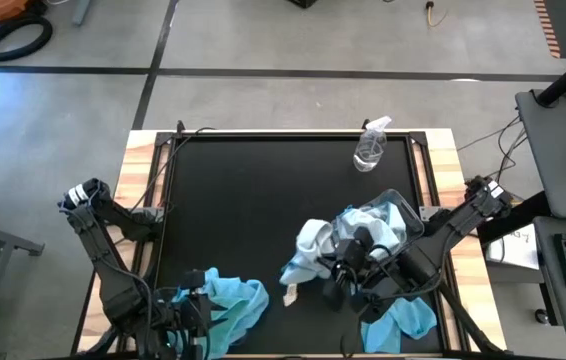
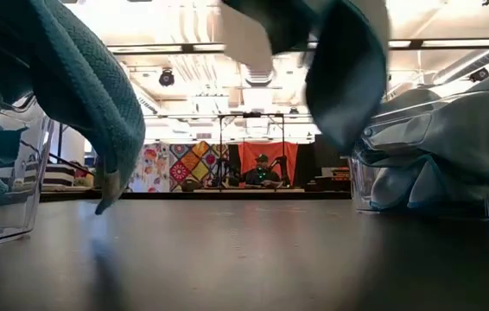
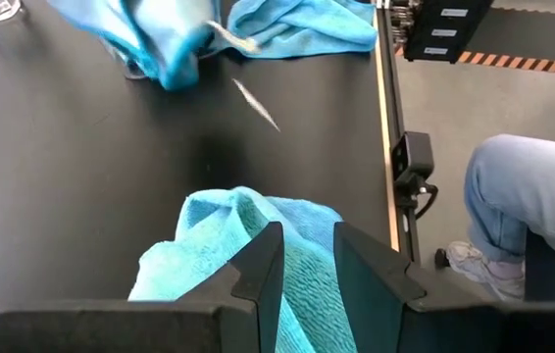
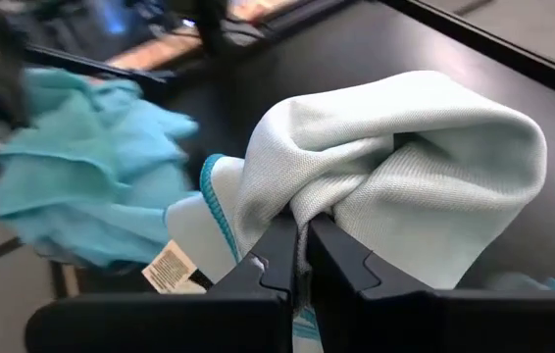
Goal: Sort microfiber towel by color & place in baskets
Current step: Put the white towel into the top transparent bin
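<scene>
My right gripper (image 1: 338,272) (image 4: 302,230) is shut on a pale whitish-blue microfiber towel (image 1: 308,250) in the air over the table's middle, beside the right basket (image 1: 403,212), which holds more pale towels. My left gripper (image 1: 198,310) (image 3: 302,245) is at the near left corner, closed on a bright sky-blue towel (image 1: 233,303). The left basket (image 2: 7,199) shows clear in the low view, with teal cloth inside. Another sky-blue towel (image 1: 400,322) lies flat near the table's near right corner. My left gripper pinches a thick fold (image 3: 258,221) of the sky-blue towel between its two fingers, roughly level, pointing toward the table's right. The towel droops ahead of and below the fingers; its hanging tip (image 2: 102,203) is clear of the table. My right gripper pinches a bunched fold (image 4: 317,201) of the pale towel between its two fingers; several layers bulge around the fingertips. It reaches in from the table's right. The towel is lifted clear and hangs below, its white label (image 1: 289,295) dangling.
A clear spray bottle (image 1: 371,148) stands toward the far right of the black table top. Open table lies across the far left and middle. A person's leg and shoe (image 3: 513,216) show beyond the near edge.
</scene>
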You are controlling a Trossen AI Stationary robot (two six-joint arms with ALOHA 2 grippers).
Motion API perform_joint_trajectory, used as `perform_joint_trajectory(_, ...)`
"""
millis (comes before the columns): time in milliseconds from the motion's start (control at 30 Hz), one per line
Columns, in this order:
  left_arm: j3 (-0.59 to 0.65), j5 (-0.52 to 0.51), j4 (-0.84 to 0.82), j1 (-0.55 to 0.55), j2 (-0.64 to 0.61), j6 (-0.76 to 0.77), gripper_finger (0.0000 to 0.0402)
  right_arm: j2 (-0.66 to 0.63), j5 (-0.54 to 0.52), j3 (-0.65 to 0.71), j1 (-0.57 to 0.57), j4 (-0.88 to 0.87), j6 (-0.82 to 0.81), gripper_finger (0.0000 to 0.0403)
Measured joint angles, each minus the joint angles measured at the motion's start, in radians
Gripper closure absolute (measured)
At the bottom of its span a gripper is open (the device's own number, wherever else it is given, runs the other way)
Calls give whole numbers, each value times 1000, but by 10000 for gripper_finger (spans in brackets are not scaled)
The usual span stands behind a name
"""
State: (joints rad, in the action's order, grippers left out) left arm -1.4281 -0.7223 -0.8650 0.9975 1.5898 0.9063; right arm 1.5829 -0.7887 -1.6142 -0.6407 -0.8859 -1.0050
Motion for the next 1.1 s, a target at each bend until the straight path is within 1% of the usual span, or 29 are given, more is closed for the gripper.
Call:
perform_joint_trajectory(200,0,1,9,12,0,0,323,-19,-34,0,-30,-246,-221,390)
perform_joint_trajectory(367,0,1,9,13,0,0,323,-45,-68,0,-80,-437,-418,390)
perform_joint_trajectory(567,0,1,10,14,0,0,323,-77,-127,0,-152,-620,-641,390)
perform_joint_trajectory(667,0,0,9,14,0,-2,323,-85,-131,0,-173,-685,-734,390)
perform_joint_trajectory(833,0,0,10,14,0,-4,323,-95,-131,6,-177,-685,-739,390)
perform_joint_trajectory(1100,0,0,10,14,0,-9,323,-121,-130,15,-175,-685,-677,390)
